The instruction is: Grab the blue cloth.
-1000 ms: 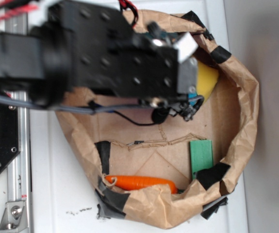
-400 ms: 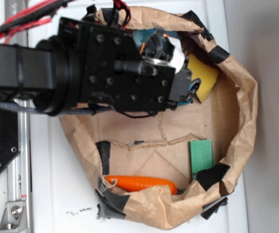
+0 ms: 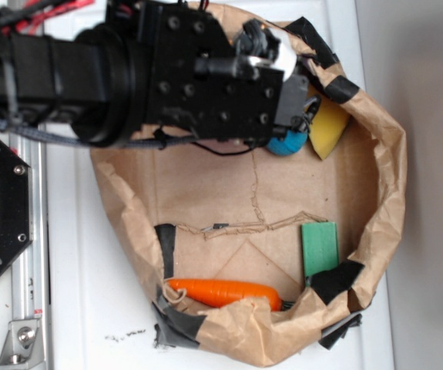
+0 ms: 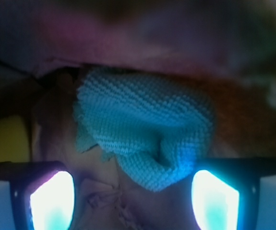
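Paper bag (image 3: 383, 200) on the table; arm covers its 11–12 o'clock. Cloth (image 4: 142, 139) lies bunched ahead of the gripper (image 4: 133, 196), between the spread, empty fingers (image 4: 51, 201); nothing gripped. Ball (image 3: 286, 143) at 1 o'clock. Step: final approach. Next: drop straight down, then close on the fold.

Inside the brown paper tray (image 3: 387, 193): one blue cloth (image 4: 142, 134), one yellow piece (image 3: 329, 127), one green block (image 3: 319, 249), one orange carrot (image 3: 225, 291), one blue ball (image 3: 286, 143).
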